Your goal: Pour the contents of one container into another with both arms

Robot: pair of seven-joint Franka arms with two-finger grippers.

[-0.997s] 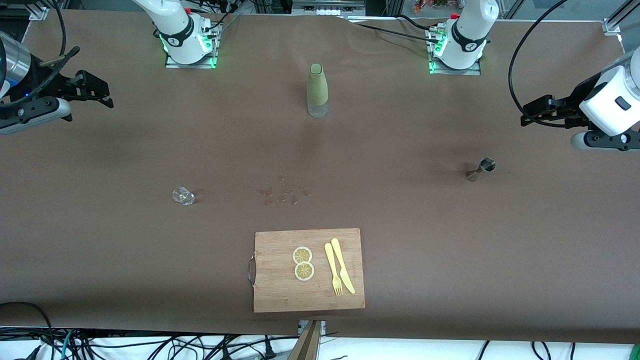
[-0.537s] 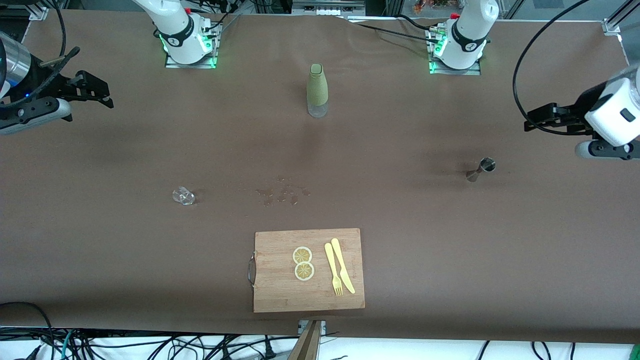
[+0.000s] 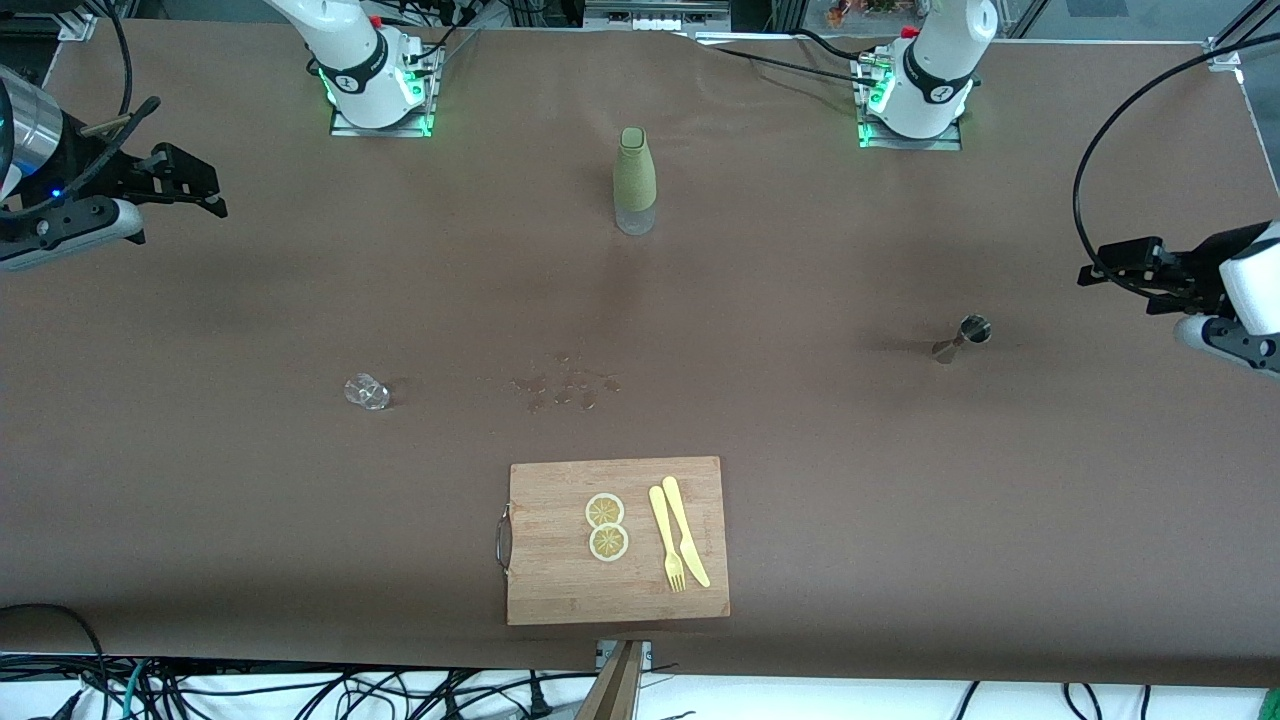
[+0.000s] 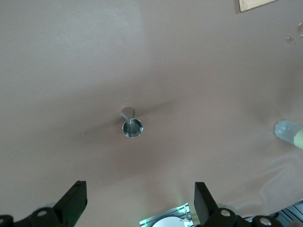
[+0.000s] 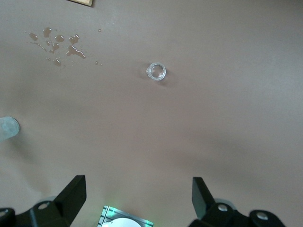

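Steel and glass sit well apart on the brown table (image 3: 900,500): the jigger (image 3: 962,337) stands upright toward the left arm's end, at about three o'clock from the table's middle, and the little glass cup (image 3: 367,392) stands toward the right arm's end, at about nine o'clock, slightly nearer the front camera.

Both containers are tiny, so a low or off-centre approach could knock either one over instead of grasping it. The jigger's narrow waist and slick surface may let it twist or slip. Droplets (image 3: 566,388) on the table between the two containers suggest liquid spills easily here. Pouring into so small a cup would likely miss if the two arms do not line up closely.

The left gripper (image 3: 1128,262) hangs with its fingers spread wide, empty, over the table edge at that arm's end, with the jigger toward eight o'clock from it in the front view and well apart. The right gripper (image 3: 195,180) is also spread and empty, over its own table end; the cup lies toward four o'clock from it, well apart.
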